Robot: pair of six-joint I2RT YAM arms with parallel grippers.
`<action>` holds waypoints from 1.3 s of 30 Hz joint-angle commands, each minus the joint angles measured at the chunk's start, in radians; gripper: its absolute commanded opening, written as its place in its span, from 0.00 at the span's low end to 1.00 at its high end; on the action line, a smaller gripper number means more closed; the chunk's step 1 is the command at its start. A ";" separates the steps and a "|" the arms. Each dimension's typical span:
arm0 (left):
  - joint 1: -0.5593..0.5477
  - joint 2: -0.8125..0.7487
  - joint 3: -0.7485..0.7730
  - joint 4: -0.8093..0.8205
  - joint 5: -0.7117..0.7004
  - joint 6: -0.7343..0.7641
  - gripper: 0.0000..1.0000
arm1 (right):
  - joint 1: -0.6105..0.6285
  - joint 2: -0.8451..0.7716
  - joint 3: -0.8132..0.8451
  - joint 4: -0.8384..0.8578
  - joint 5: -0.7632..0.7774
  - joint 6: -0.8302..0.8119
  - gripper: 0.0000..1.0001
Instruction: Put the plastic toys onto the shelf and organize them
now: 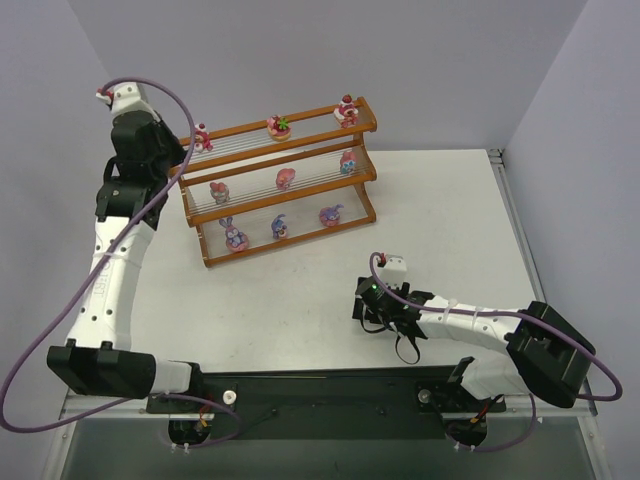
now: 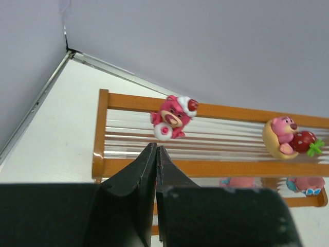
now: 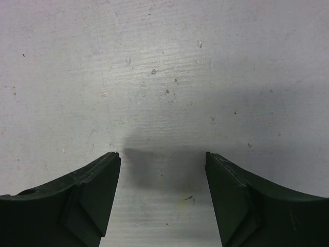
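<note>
The shelf (image 1: 196, 214) stands at the back of the table with three toys on each of its three tiers, among them a pink-and-red one (image 1: 203, 137) at the top left, a pink one (image 1: 279, 126) and a purple bunny-eared one (image 1: 234, 236). My left gripper (image 1: 178, 152) is shut and empty, just off the shelf's top left end. In the left wrist view its tips (image 2: 156, 147) sit in front of the top rail (image 2: 205, 167), below the pink bear toy (image 2: 173, 117). My right gripper (image 1: 368, 312) is open and empty, low over the bare table (image 3: 164, 77).
Grey walls close the back and the sides. A second pink toy with a strawberry (image 2: 288, 137) sits to the right on the top tier. A purple cable (image 1: 30, 340) loops off the left arm. The black base rail (image 1: 330, 385) runs along the near edge.
</note>
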 commanded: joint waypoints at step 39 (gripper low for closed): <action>0.273 0.354 0.191 0.145 0.536 -0.198 0.00 | 0.004 0.003 0.041 -0.027 0.043 -0.007 0.67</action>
